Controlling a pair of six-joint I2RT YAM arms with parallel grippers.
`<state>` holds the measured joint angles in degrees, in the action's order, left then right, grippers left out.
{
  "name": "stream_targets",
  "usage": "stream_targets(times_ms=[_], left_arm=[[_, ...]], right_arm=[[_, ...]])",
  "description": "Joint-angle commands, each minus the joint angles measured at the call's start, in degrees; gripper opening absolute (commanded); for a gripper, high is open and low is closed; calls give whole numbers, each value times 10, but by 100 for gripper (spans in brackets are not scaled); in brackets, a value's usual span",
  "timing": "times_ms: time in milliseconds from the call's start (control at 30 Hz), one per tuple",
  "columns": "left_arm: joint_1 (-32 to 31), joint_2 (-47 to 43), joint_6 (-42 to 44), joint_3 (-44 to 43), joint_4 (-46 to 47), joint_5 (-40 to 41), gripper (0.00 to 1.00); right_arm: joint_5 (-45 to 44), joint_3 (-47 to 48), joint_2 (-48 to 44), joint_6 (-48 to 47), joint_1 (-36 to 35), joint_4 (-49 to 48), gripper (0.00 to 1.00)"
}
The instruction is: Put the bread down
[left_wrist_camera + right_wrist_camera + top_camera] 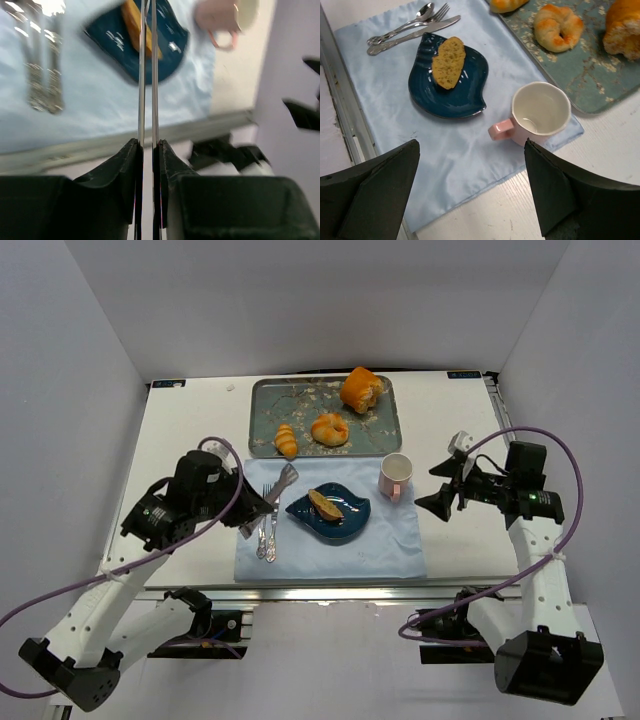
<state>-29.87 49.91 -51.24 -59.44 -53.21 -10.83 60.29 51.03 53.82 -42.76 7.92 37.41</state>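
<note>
**Ana:** Where is the bread (448,61) lying?

**Ben:** It is lying on a dark blue plate (420,95), pale face up, and nothing is touching it. The plate is sitting in the middle of a light blue cloth (385,125) on the white surface (190,420).

**Ana:** What is sitting around the plate?

**Ben:** Cutlery (405,32) is lying on the cloth just left of it. A pink cup (540,112) is standing upright at the cloth's far right corner, near the plate but apart from it. Behind the cloth, a patterned tray (600,90) is carrying a bun (625,25), a croissant (557,27) and a small roll (505,4).

**Ana:** What is the left gripper (148,147) doing?

**Ben:** It is hanging over the cloth's left edge, by the cutlery, pointing toward the plate. Its jaws are standing close together with only a thin gap. Two thin metal strips (154,100) are running out from between them toward the plate. The jaws are clamping the strips. The wrist picture is blurred.

**Ana:** And the right gripper (471,150)?

**Ben:** It is hovering at the cloth's right edge, near the cup and not touching it. Its jaws are spread wide and holding nothing.
</note>
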Motion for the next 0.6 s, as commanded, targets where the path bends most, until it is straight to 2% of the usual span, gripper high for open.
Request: stream_targets(times_ms=[0,33,67,100,133,200,233,267,300,333,367,400,467,567], left_arm=[[-2,43,74,-59,-55,161,18],[-2,53,113,-62,-58,246,20],[-2,64,135,-58,-46,293,20],[-1,65,152,-47,-31,334,20],[8,62,203,-11,-5,386,20],[18,44,256,45,96,426,20],[43,40,297,103,132,439,23],[63,37,319,128,198,430,25],[115,35,371,153,232,399,25],[139,35,381,200,292,370,28],[160,37,381,217,322,346,31],[209,42,397,223,336,317,33],[234,64,406,240,393,267,38],[267,128,415,229,409,224,44]], right_arm=[[-42,22,-6,-18,-98,12,87],[-128,17,-6,6,-135,-7,84],[-173,8,-4,51,-200,-47,79],[-201,4,-2,65,-211,-63,77],[-198,3,1,73,-214,-73,76],[-216,13,17,121,-229,-107,77],[-254,18,25,145,-236,-121,79],[-269,24,34,165,-240,-132,89],[-284,38,54,193,-250,-145,89],[-310,48,67,206,-253,-149,89],[-321,57,79,219,-256,-151,89],[-330,75,102,239,-259,-151,89],[-351,89,119,254,-261,-151,89],[-378,94,128,282,-265,-175,90]])
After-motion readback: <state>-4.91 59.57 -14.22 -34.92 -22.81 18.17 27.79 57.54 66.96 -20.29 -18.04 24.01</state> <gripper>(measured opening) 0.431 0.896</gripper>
